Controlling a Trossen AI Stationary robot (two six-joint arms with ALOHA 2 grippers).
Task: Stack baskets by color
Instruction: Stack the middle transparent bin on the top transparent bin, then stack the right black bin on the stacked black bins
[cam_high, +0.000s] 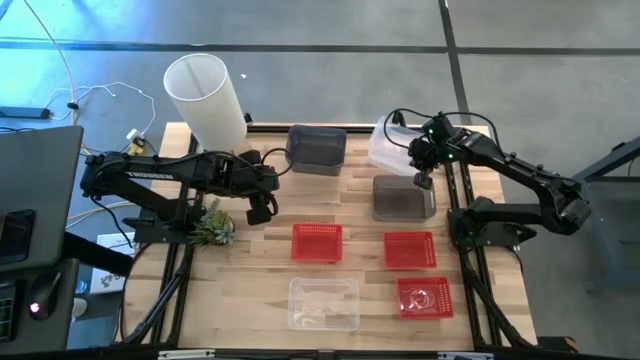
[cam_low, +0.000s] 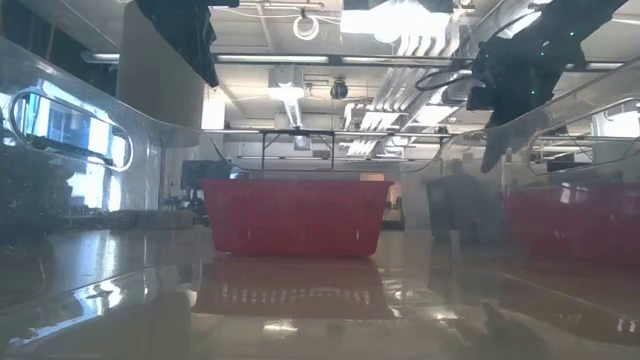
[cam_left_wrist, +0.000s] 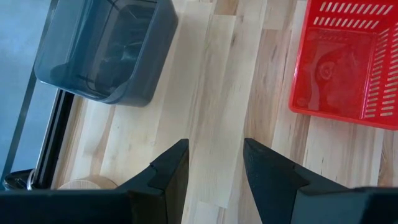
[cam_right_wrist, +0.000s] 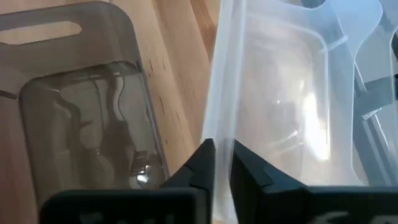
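My body: two dark jointed arms, matte black throughout.
My left tool (cam_left_wrist: 214, 177) ends in two black angular, wedge-shaped fingers; my right tool (cam_right_wrist: 222, 163) has the same tapered fingers. Thin black cables loop along my right arm (cam_high: 520, 180) near the wrist.

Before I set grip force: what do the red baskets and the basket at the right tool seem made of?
Red baskets: probably rigid matte plastic, going by the slotted mesh walls. Clear basket: likely thin glossy translucent plastic, with wood and frame showing through; the right tool straddles its wall.
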